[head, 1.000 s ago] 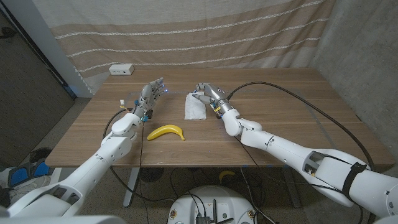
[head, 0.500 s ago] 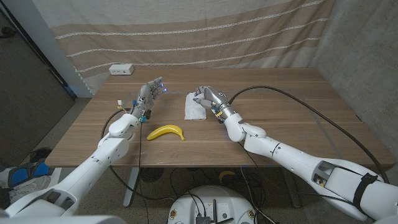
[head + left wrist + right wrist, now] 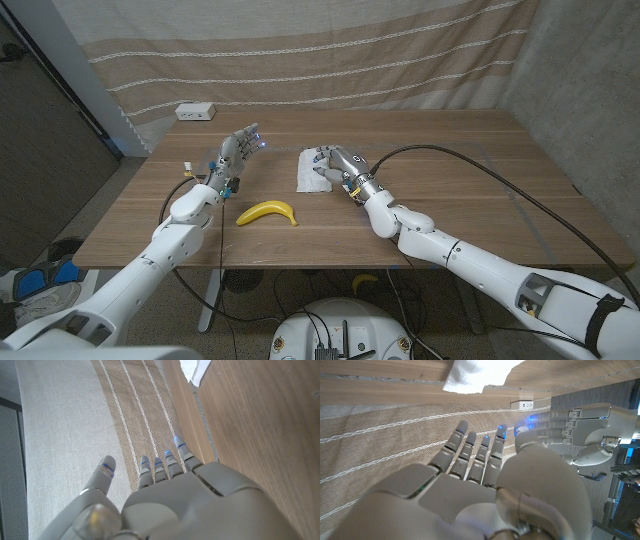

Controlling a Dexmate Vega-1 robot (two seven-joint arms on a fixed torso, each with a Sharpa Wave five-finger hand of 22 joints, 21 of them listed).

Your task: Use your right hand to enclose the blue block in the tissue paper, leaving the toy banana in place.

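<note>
Evidently, over the preceding second the right hand [image 3: 338,162] had moved from over the far right part of the tissue paper [image 3: 312,172] toward the front right, fingers spread across the white sheet rather than bunched beside it. The fingers did not press on the paper but merely hovered over it; nothing appeared to be clamped in them. The left hand [image 3: 240,150] had held its place, raised above the table [image 3: 470,180] with fingers apart and empty, well to the left of the tissue. The toy banana [image 3: 267,212] lay unmoved near the table's front edge, apart from both hands, as the task required.

Judged from this, the wrapping seemed not yet done and the hand was hovering above the tissue; the tissue lay as a flat, rectangular sheet.

The blue block was not visible; presumably it sat under the sheet, yet no frame confirmed this. The right wrist view showed a corner of the tissue [image 3: 470,375] beyond the spread fingers [image 3: 470,455], with the rest cut off. The left wrist view caught only a scrap of tissue [image 3: 196,370] at the frame's edge. A small white box [image 3: 196,112] stood at the table's far left corner.
</note>
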